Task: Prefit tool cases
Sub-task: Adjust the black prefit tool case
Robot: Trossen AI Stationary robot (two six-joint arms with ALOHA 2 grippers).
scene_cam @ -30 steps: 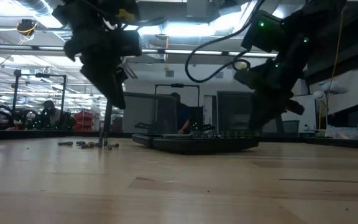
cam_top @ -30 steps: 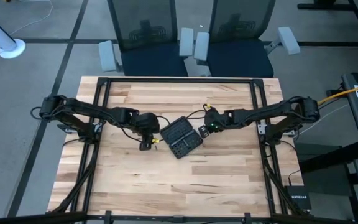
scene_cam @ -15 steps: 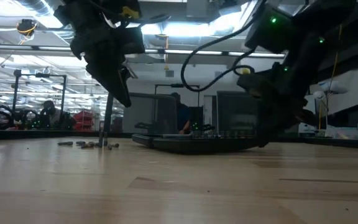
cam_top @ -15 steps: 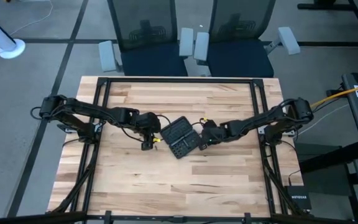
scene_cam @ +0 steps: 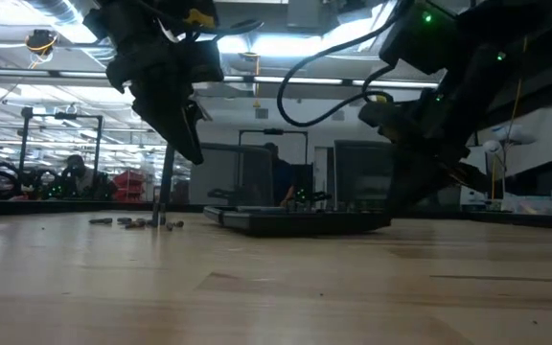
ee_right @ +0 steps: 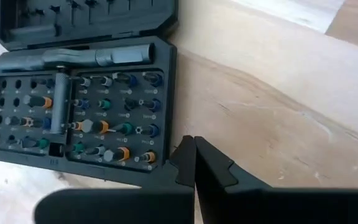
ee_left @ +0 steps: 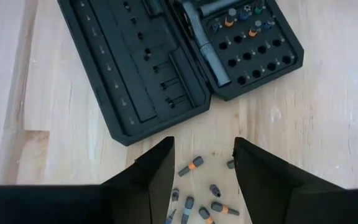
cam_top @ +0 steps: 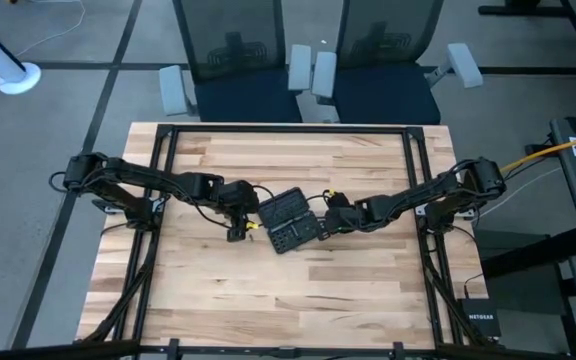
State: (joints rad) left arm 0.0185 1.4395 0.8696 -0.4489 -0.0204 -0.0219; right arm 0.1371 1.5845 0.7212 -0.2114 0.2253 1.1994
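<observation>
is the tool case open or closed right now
Open. The tool case lies spread flat on the table, both halves face up, bits seated in one half's slots and loose bits beside it.

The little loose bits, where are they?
In the high view, the loose bits lie on the table under the left gripper, just left of the open tool case.

One readable word in view

The white lettering "NETGEAR" stands on the lid of a small black box [cam_top: 480, 322] lying on the table's corner on the right arm's side; nothing else can be read.
</observation>
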